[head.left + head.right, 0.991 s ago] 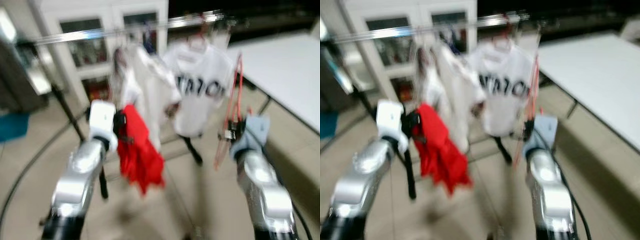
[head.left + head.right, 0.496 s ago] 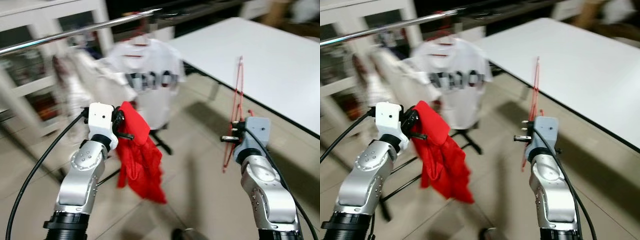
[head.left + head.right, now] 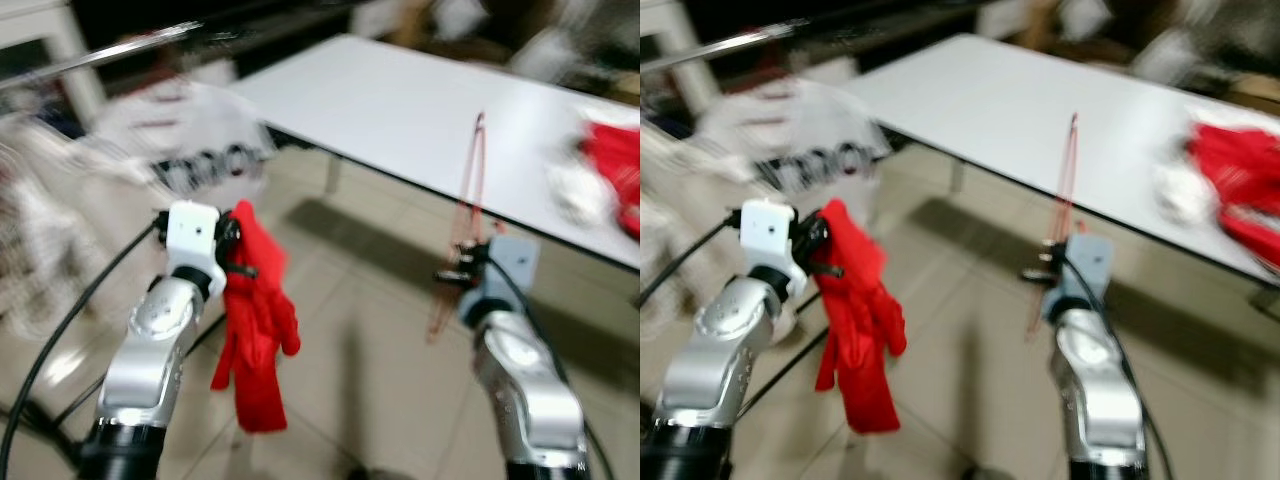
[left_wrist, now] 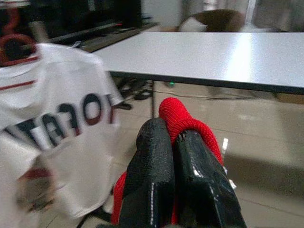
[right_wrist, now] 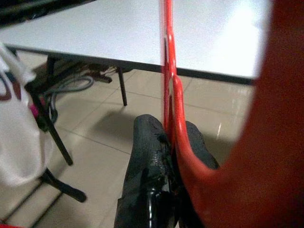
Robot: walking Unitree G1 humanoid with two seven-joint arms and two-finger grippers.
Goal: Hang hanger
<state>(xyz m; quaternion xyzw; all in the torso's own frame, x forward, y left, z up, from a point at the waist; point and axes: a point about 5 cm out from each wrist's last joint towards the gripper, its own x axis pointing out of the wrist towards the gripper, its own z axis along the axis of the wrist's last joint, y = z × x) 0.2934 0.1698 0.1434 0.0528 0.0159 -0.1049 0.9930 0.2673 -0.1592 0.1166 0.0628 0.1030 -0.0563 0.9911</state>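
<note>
Plainly the hanging is not yet done: the red hanger (image 3: 472,215) is in the right pincer (image 5: 166,142), well away from the clothes rail (image 3: 130,48) at the upper left of the head views. The pincer's two black fingers are pressed together on the hanger's thin red wire, which stands upright in front of the white bench (image 3: 420,110). The left pincer (image 4: 173,142) is likewise closed, its glossy black fingers squeezed on a fold of red garment (image 3: 255,320), which dangles limp beneath it over the tiled floor (image 3: 360,330).

What is left, I judge, is to bring garment and hanger together if that is intended, then carry the hook up to the rail and set it over.

The hanger looks like slender, stiff plastic or coated wire, smooth and narrow. The red garment is soft and knitted, with a ribbed, rolled edge seen close in the left wrist view. A white T-shirt with dark lettering (image 4: 52,118) already hangs near the rail, thin and loose. More red cloth (image 3: 1240,185) lies on the far end of the bench, whose top is flat, matte and pale.
</note>
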